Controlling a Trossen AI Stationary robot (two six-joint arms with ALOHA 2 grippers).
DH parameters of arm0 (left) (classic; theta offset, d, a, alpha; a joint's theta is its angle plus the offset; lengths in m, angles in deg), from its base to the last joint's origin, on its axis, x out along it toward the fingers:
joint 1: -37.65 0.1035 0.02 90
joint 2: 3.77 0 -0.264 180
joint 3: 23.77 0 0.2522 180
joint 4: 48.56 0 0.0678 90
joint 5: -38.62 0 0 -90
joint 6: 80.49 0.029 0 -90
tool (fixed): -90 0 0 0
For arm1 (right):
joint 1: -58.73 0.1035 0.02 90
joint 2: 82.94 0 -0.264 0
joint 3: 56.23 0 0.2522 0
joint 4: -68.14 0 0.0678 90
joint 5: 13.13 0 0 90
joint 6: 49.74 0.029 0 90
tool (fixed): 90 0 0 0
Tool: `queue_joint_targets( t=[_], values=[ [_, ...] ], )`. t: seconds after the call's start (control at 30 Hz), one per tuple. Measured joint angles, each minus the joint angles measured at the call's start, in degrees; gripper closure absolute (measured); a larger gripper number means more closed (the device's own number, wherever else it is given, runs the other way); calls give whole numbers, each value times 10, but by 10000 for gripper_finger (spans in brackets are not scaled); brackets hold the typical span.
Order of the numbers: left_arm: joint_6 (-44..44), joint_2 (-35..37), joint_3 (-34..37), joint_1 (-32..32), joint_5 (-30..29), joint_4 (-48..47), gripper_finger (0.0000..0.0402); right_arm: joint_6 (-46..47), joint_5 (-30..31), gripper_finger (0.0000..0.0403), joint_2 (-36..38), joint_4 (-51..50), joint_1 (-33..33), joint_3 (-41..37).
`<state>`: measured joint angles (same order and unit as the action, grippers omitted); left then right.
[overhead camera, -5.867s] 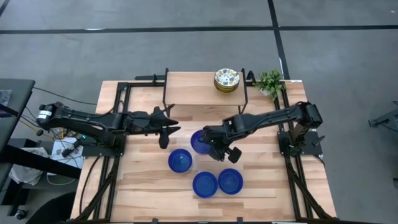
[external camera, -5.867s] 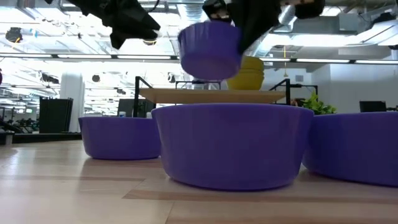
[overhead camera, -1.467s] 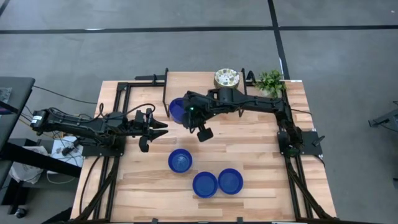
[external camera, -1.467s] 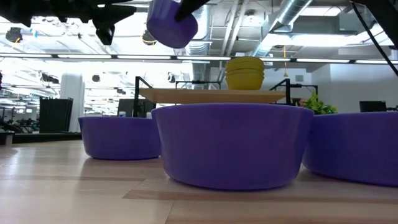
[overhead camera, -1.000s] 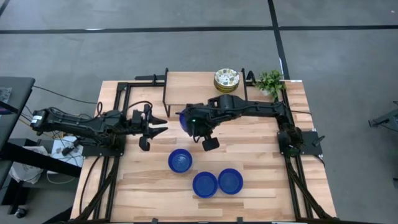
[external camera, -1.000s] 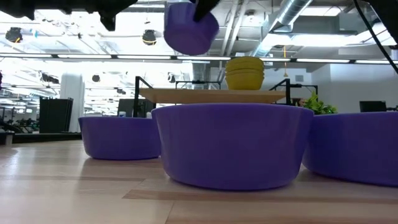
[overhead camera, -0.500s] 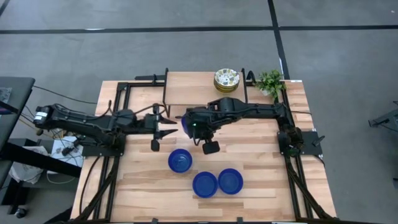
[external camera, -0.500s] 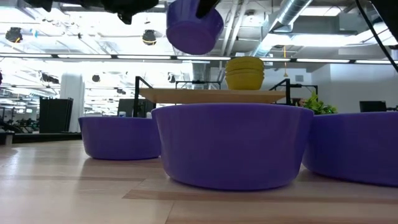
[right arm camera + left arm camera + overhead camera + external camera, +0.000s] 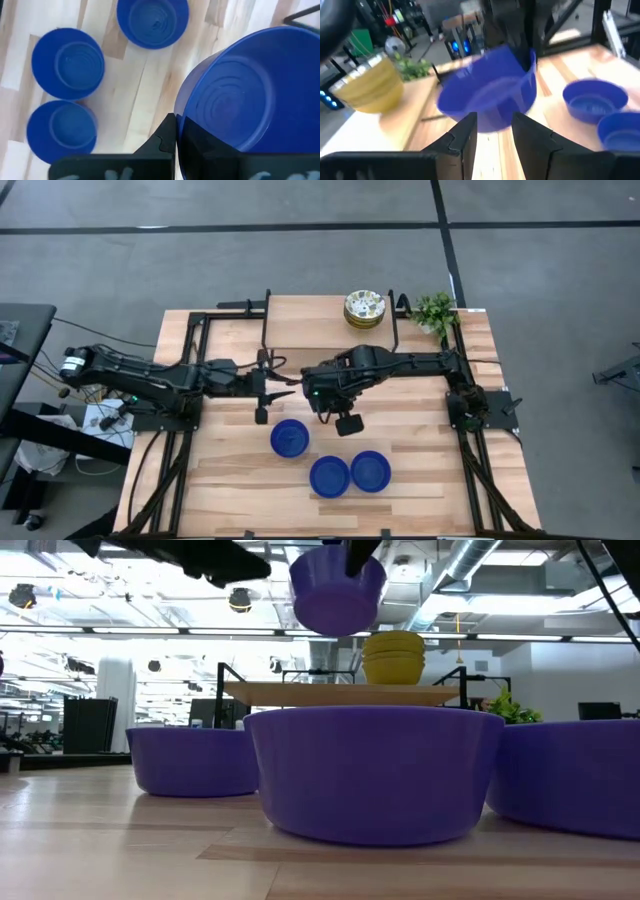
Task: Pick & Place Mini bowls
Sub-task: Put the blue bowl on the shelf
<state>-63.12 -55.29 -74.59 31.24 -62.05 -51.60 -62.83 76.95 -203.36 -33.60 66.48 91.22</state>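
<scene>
Blue mini bowl (image 9: 235, 95) (no legible markings)

One blue bowl (image 9: 338, 592) hangs tilted above three blue bowls (image 9: 330, 462); patterned yellowish stack (image 9: 365, 309) behind.

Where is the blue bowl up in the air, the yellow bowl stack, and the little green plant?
held blue bowl (image 9: 336, 595), low view, on its outer side wall.
yellow bowl stack (image 9: 365, 308), high view, on the top bowl's patterned inside.
green plant (image 9: 435, 311), high view, on its leaves.
</scene>
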Motion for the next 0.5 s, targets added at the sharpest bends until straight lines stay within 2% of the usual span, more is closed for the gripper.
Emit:
queue_joint_targets(
  t=[0.2,0.5],
  values=[
    [-1,-51,0,0,0,-3,280,-87,40,403,0,5,14,0],
    [-14,-58,0,-7,0,1,280,-127,-16,403,-11,-8,8,-1]
  ],
)
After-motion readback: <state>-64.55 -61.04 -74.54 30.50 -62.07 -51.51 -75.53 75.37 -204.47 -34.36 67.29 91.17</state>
